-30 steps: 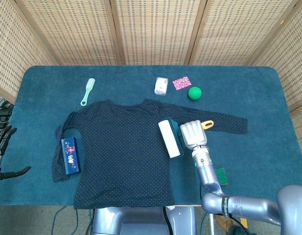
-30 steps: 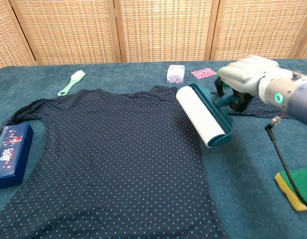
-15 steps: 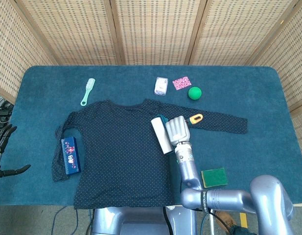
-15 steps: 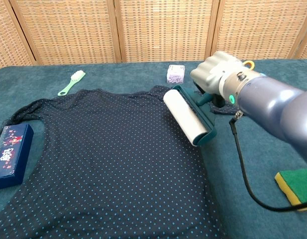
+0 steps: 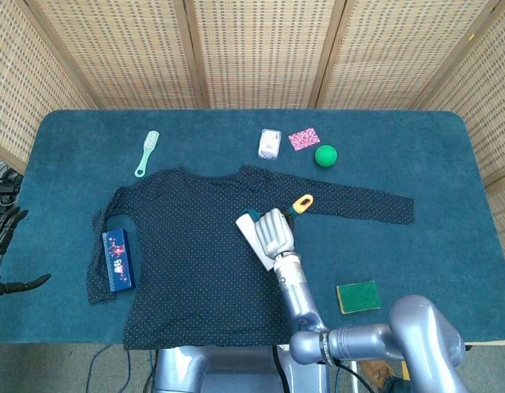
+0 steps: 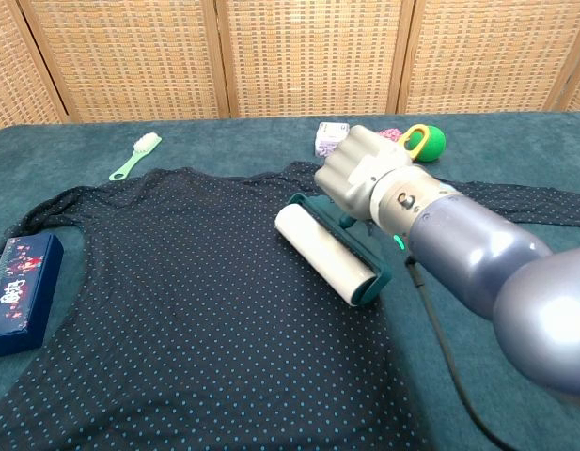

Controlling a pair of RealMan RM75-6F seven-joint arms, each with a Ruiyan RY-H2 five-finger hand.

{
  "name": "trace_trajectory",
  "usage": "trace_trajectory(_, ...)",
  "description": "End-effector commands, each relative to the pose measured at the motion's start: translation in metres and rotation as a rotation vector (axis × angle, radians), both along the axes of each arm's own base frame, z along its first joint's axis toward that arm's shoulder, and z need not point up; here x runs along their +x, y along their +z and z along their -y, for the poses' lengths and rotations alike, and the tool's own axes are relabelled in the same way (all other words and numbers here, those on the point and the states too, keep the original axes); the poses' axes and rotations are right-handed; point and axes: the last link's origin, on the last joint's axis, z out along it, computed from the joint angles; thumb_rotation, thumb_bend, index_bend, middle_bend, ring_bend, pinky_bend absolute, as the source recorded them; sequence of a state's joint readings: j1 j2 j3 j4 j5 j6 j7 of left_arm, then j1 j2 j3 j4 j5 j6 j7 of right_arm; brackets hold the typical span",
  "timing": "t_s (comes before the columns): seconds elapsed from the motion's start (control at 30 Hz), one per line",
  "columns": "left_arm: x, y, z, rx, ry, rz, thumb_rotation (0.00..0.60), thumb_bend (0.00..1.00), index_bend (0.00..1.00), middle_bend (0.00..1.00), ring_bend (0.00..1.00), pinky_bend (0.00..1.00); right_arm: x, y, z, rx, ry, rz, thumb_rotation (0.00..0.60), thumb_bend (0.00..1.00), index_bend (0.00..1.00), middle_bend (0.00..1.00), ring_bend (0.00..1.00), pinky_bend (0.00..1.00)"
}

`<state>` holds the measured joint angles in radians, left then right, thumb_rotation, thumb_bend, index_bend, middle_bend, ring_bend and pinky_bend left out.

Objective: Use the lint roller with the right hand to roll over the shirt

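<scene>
A dark navy dotted shirt (image 5: 195, 246) (image 6: 195, 310) lies spread flat on the blue table. My right hand (image 5: 275, 232) (image 6: 360, 172) grips the teal handle of the lint roller (image 6: 325, 256), whose white drum (image 5: 252, 241) rests on the shirt's chest area right of centre. The handle's orange loop (image 5: 303, 201) (image 6: 416, 139) sticks out behind the hand. My left hand (image 5: 5, 254) hangs off the table's left edge, fingers apart, holding nothing.
A mint brush (image 5: 146, 153) (image 6: 136, 153) lies at the back left. A blue box (image 5: 117, 259) (image 6: 22, 291) sits on the left sleeve. A small white pack (image 5: 270, 143), a pink card (image 5: 304, 138) and a green ball (image 5: 326, 155) lie behind the shirt; a green sponge (image 5: 358, 296) near the front.
My right hand has carried the roller leftward from the shirt's right edge onto its body, over both earlier frames. The sponge, once hidden by the arm, now shows.
</scene>
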<state>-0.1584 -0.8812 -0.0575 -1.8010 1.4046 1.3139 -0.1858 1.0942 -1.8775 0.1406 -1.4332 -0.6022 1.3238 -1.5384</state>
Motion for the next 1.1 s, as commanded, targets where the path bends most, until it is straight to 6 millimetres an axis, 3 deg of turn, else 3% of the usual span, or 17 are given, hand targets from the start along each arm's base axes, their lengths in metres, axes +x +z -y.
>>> trace_trajectory(0.03,0.000,0.000,0.000,0.001,0.001,0.000,0.600,0.00,0.00,0.00,0.00,0.00,0.008,-0.007,-0.011,0.030,0.041,-0.003,0.600,0.86,0.71,1.00,1.00,1.00)
trace_trajectory(0.6,0.001,-0.001,0.000,0.003,0.000,-0.007,0.600,0.00,0.00,0.00,0.00,0.00,0.042,-0.031,-0.068,0.131,0.208,-0.030,0.600,0.86,0.72,1.00,1.00,1.00)
trace_trajectory(0.87,0.001,-0.001,0.001,0.003,0.000,-0.006,0.600,0.00,0.00,0.00,0.00,0.00,0.036,-0.034,-0.057,0.086,0.194,-0.104,0.600,0.86,0.72,1.00,1.00,1.00)
trace_trajectory(1.1,0.000,0.000,0.000,0.006,0.003,-0.002,0.600,0.00,0.00,0.00,0.00,0.00,0.009,-0.024,-0.028,0.004,0.153,-0.189,0.600,0.86,0.72,1.00,1.00,1.00)
